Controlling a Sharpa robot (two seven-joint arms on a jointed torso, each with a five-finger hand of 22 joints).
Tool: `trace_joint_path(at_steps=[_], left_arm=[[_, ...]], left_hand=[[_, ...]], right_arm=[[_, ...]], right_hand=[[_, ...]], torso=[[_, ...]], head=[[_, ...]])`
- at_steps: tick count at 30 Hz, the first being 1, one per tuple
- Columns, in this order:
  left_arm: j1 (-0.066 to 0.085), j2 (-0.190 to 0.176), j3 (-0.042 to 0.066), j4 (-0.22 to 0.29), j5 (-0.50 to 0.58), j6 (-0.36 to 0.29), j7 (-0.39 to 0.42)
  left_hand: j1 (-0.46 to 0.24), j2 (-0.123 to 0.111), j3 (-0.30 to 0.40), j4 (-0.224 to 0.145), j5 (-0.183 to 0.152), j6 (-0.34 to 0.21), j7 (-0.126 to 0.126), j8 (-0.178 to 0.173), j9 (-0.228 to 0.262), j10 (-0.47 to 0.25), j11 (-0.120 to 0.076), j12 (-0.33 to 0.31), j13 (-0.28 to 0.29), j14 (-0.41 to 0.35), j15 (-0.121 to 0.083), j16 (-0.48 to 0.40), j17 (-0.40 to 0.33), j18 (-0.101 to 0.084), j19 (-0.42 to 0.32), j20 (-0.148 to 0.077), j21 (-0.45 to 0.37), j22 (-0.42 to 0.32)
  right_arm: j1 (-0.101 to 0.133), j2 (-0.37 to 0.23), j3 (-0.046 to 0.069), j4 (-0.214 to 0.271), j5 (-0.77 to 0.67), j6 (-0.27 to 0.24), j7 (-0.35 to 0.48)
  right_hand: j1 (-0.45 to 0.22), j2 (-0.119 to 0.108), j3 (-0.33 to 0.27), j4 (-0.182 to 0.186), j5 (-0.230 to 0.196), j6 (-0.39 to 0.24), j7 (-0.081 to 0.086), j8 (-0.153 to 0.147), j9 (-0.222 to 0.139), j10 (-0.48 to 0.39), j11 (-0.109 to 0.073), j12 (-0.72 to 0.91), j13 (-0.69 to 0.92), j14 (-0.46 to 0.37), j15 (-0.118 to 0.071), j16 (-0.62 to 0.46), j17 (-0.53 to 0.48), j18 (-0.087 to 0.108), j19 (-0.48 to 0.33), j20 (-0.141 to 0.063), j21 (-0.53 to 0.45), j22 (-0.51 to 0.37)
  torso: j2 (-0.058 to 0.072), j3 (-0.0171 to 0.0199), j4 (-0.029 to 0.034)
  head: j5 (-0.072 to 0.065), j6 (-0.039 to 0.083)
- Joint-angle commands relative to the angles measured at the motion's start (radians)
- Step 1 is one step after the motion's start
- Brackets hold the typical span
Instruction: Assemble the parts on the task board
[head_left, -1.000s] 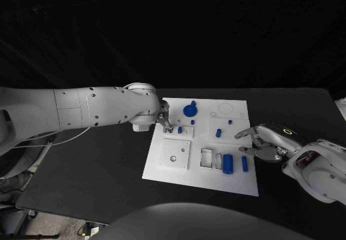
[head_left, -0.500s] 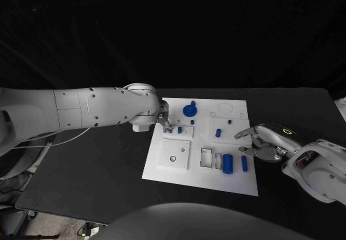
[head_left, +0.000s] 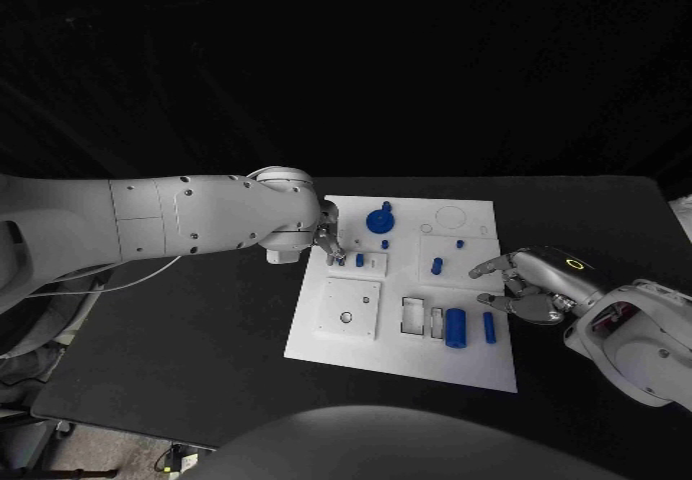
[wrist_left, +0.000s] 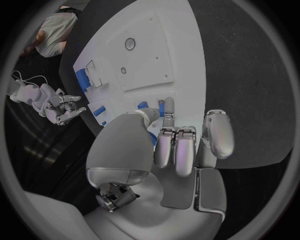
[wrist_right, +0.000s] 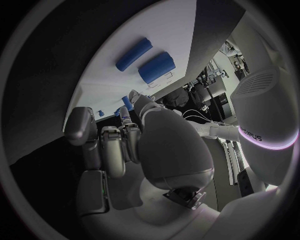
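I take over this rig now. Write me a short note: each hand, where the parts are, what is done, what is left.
Left hand: fingertips down at the board's left edge, on a small blue part by the upper left block; whether it grips the part is unclear.
Right hand: at the board's right edge, fingers curled, holding nothing visible.
Parts: blue knob near the far edge, two small pegs mid-board, two cylinders lying near the right.
Done: cannot tell for sure.
Left: the lying cylinders look unplaced.
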Motion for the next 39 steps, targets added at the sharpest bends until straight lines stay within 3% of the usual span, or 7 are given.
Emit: trace_joint_path(at_steps=[1,39], left_arm=[[-0.004,0.001,-0.002,0.004,-0.004,0.005,-0.062],[-0.004,0.000,-0.002,0.010,-0.004,0.012,-0.066]], left_hand=[[0.002,0.011,0.077,-0.070,-0.003,0.029,-0.037,-0.002,0.001,0.044,-0.004,-0.005,0.209,0.106,0.002,0.002,0.263,0.016,-0.006,0.000,-0.006,0.179],[0.001,0.012,0.079,-0.070,-0.005,0.029,-0.036,-0.003,0.001,0.042,-0.004,-0.008,0.206,0.106,0.003,0.002,0.263,0.017,-0.010,0.001,-0.011,0.177]], right_arm=[[-0.001,0.001,0.000,0.000,-0.010,0.001,0.001],[-0.002,-0.002,0.000,0.000,-0.010,0.002,-0.003]], right_hand=[[0.010,-0.004,0.006,0.000,0.003,0.007,0.002,0.000,0.002,-0.007,0.000,-0.005,0.075,0.084,0.007,-0.003,0.237,0.007,-0.010,0.000,-0.005,0.132],[0.010,-0.004,0.006,0.000,0.003,0.007,0.003,-0.001,0.002,-0.007,0.001,-0.006,0.074,0.084,0.008,-0.003,0.237,0.007,-0.011,0.001,-0.006,0.131]], torso=[[0.000,-0.0001,-0.0006],[0.000,0.0003,0.0002]], head=[[0.000,0.000],[0.000,0.000]])
